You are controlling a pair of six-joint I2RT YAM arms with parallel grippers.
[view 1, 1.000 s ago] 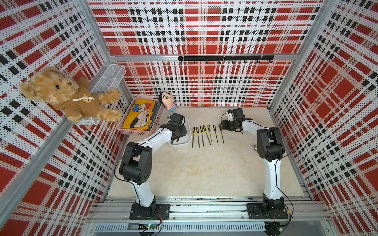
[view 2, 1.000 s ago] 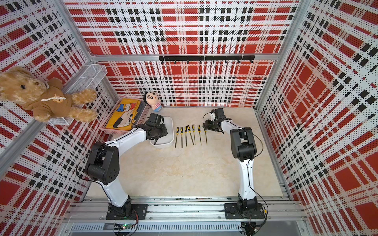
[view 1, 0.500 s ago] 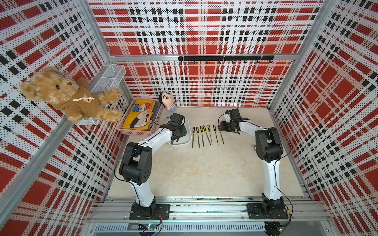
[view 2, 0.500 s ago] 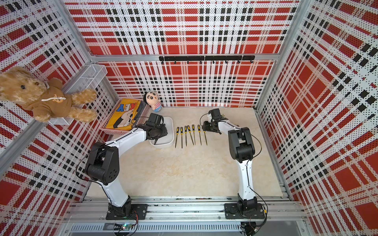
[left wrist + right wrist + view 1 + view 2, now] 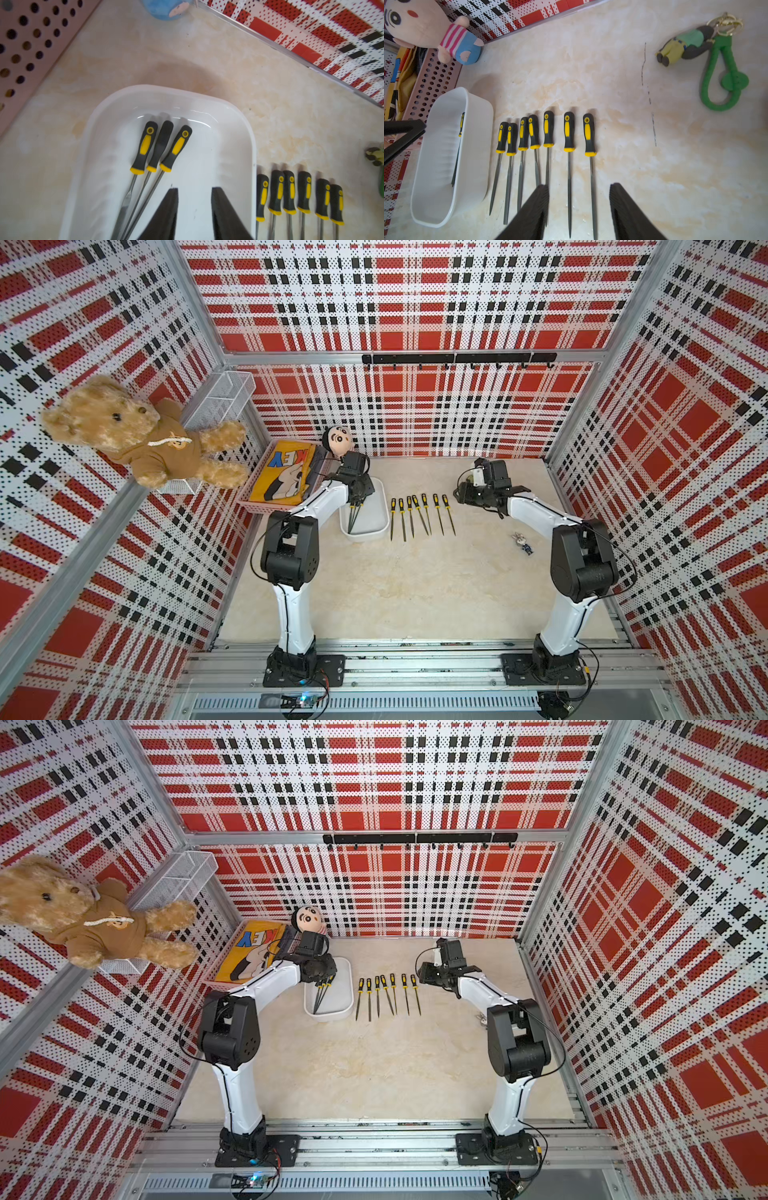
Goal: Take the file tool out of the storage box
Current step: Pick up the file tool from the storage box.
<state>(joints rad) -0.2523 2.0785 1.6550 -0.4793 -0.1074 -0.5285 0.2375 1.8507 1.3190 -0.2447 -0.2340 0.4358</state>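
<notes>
The storage box (image 5: 365, 536) (image 5: 328, 1016) (image 5: 166, 89) (image 5: 475, 145) is a shallow white tub left of centre at the back of the table. Three black-and-yellow file tools (image 5: 160, 149) (image 5: 353, 516) lie inside it, handles toward the back wall. My left gripper (image 5: 194, 190) (image 5: 358, 491) hovers over the box, open, with nothing between its fingers, beside the files' shafts. Several more files (image 5: 419, 514) (image 5: 548, 133) lie in a row on the table right of the box. My right gripper (image 5: 578, 187) (image 5: 465, 495) is open and empty above the right end of that row.
A pink perforated basket (image 5: 270, 506) with yellow cloth stands left of the box, and a small doll (image 5: 338, 441) sits behind it. A green-looped keychain figure (image 5: 720, 68) lies right of the file row. A teddy bear (image 5: 133, 435) and wire basket (image 5: 220, 402) hang on the left wall.
The right arm's elbow has swung out to the right and toward the front, with its gripper staying by the right end of the file row. The left arm has moved toward the back wall.
</notes>
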